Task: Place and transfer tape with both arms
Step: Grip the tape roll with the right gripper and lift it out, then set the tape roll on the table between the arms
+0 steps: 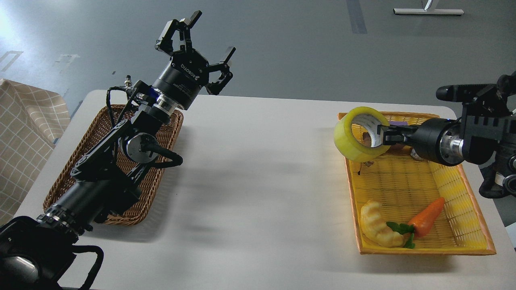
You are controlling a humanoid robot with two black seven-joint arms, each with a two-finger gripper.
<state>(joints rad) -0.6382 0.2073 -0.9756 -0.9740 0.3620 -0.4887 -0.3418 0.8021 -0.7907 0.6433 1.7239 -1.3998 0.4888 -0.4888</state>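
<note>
The tape (356,137), a wide translucent yellow roll with a pale core, hangs in the air over the left rim of the yellow basket (463,201). My right gripper (385,135) is shut on the roll's wall and holds it tilted, with the arm coming in from the right. My left gripper (199,40) is open and empty, raised high beyond the far edge of the table, above the brown wicker basket (80,161).
In the yellow basket lie a croissant toy (377,225) and an orange carrot toy (427,215); other items at its far end are mostly hidden behind the right arm. A checked cloth (24,133) is at the far left. White table (258,181) between the baskets.
</note>
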